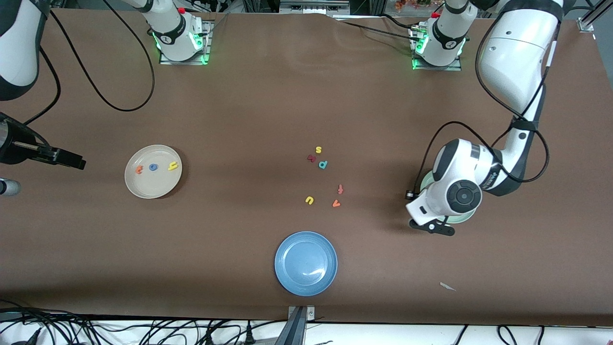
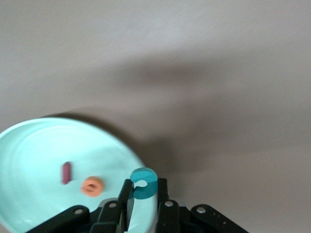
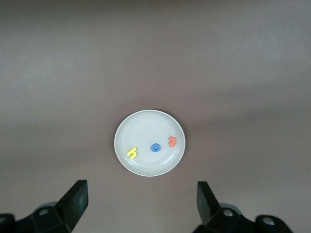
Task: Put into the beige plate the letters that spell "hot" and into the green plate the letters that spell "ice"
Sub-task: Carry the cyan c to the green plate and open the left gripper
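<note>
Far left of the front view: right claw hangs at the frame edge, above the counter beside the beige plate. Its jaws are spread wide w/ nothing between them, and the arm is still drawing away to the left.

Left-centre: beige plate holds the orange t, blue o and yellow h, spaced in a row. The right wrist view shows the same three inside the rim. So "hot" reads as done.

Centre: loose letters on bare counter. Yellow s is uppermost, w/ a dark red letter and teal p just below it. Lower down sit the orange-red f, yellow u and orange v. None look needed for either word.

Bottom centre: blue plate, nothing in it.

Right: left claw is over the green plate, which in the front view is mostly hidden under the wrist. Its jaws are nearly closed, pinching the teal c above the plate's rim. Already lying in the plate are the dark red i and orange e.

Judgement: only the c is left to drop. Once it's released inside the rim, "ice" is complete and so is the task.
</note>
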Action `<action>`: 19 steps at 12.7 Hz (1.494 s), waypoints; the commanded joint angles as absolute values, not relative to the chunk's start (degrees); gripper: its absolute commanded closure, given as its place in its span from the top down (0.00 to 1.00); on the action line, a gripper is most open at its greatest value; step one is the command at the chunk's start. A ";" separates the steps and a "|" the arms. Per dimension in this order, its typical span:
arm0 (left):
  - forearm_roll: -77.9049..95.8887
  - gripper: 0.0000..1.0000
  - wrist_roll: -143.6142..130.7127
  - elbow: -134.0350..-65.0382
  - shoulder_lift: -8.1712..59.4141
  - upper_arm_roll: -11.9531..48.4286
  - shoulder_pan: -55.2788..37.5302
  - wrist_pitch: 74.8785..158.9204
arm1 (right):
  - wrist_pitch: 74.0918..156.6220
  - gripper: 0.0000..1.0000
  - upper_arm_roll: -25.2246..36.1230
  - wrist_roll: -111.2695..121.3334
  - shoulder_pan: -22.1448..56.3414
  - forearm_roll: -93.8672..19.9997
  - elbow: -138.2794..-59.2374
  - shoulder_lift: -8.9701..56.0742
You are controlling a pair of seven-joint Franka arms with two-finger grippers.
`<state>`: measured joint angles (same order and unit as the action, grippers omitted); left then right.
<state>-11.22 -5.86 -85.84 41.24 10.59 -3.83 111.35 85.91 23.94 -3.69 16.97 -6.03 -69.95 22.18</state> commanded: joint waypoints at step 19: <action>-12.92 1.00 4.04 -90.39 29.27 15.63 4.57 103.94 | 92.37 1.00 7.56 -6.07 5.54 0.18 -80.77 11.95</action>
<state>-12.09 3.77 -95.34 30.83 14.54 4.96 111.15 91.76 8.50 -5.40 5.55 -0.39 -78.67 13.86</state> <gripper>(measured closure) 0.000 0.000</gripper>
